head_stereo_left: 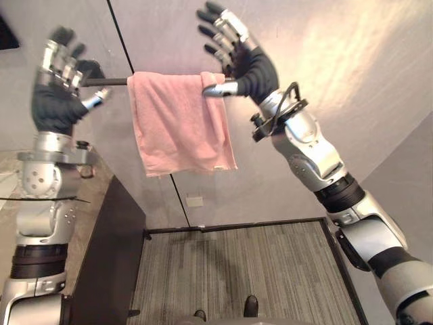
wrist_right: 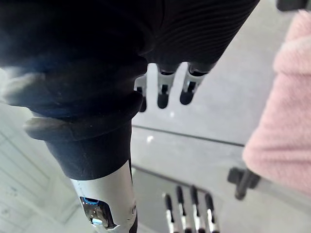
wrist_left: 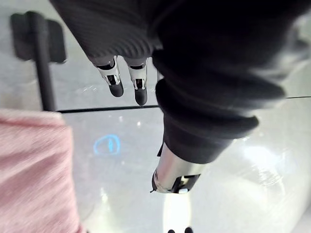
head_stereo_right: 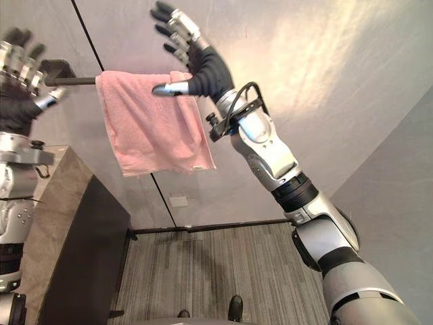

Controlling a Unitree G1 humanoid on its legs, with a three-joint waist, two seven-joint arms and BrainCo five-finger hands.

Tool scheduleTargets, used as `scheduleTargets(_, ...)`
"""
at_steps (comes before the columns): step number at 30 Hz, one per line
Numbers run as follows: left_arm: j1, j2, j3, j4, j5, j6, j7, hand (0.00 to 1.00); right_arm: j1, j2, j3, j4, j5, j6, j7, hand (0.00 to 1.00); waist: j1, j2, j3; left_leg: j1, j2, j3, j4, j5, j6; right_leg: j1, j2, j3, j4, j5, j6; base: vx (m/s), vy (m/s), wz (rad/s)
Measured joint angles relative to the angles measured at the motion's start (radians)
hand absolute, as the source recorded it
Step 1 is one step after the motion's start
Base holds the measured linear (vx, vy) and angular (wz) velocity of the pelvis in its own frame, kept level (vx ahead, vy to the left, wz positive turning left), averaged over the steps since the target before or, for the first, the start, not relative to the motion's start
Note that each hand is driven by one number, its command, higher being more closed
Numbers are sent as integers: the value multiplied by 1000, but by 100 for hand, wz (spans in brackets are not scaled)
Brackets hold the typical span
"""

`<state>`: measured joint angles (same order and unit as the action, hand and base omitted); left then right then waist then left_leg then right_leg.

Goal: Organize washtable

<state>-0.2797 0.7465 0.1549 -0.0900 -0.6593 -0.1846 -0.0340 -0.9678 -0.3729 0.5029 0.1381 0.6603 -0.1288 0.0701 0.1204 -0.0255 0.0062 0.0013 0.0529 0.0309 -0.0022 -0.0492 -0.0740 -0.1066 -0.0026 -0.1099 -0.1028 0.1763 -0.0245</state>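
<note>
The two head cameras sat side by side and faced the wall [head_stereo_left: 325, 101] from a little way back. They took in the towel [head_stereo_left: 179, 122] on its rail [head_stereo_left: 108, 82], both raised arms and the floor [head_stereo_left: 237, 271] below, and shared nearly the whole scene, slightly offset. Each wrist camera looked along its own hand from very close toward that wall. The one on the left hand [head_stereo_left: 57, 101] caught the rail's bracket [wrist_left: 36, 36] and a towel edge. The one on the right hand [head_stereo_left: 250, 68] caught another towel edge.
</note>
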Motion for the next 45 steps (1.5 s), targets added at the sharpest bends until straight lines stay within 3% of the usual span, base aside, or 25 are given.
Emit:
scheduleTargets(8, 45, 3, -101, 46, -58, 26, -77, 0, 0, 9, 118, 42, 40, 12, 41, 0, 0, -2, -1, -18, -2, 12, 0, 1, 2, -23, 0, 12, -2, 1, 1, 13, 39, -4)
scheduleTargets(15, 26, 3, -161, 142, -77, 45, -98, 0, -1, -4, 166, 44, 58, 23, 64, 0, -12, -10, 28, -69, -1, 28, 20, 0, 2, -75, 3, 33, 2, 18, 4, 2, 21, -9)
scheduleTargets(20, -64, 14, -162, 216, -110, 46, -96, 0, -18, -2, 169, 44, 59, 24, 66, 0, -22, -37, 97, -131, -2, 49, 56, 0, 2, -128, 1, 54, -1, 38, 4, -44, 35, -10)
scheduleTargets(31, -261, 24, -162, 308, -119, 39, -58, 0, -104, 5, 168, 84, 58, 23, 62, 0, -25, -36, 198, -199, 15, 52, 92, -6, -7, -182, 16, 55, 0, 37, 6, 4, 42, -2)
scheduleTargets(34, -332, 39, -162, 349, -128, 19, -45, 0, -123, 5, 167, 92, 57, 23, 59, 0, -24, -36, 219, -222, 17, 46, 94, -6, -7, -202, 19, 50, 3, 51, -12, 28, 80, 4)
scheduleTargets(38, -430, 57, -174, 416, -138, 17, -27, 0, -149, 14, 166, 127, 56, 22, 33, 0, -23, -36, 244, -241, 16, 35, 105, -6, -7, -212, 18, 41, 3, 64, -1, 26, 84, 4)
scheduleTargets(42, -507, 62, -195, 441, -156, 3, -25, 0, -216, 45, 164, 185, 52, 19, 13, 0, -23, -35, 273, -271, 17, 26, 120, -5, -6, -234, 15, 32, 3, 105, 51, -12, 114, 5)
scheduleTargets(45, -543, 62, -195, 464, -166, 1, -18, 0, -238, 83, 160, 212, 52, 17, -7, 0, -22, -34, 283, -291, 8, 23, 125, -1, 0, -247, 4, 31, 3, 114, 48, -28, 100, 10)
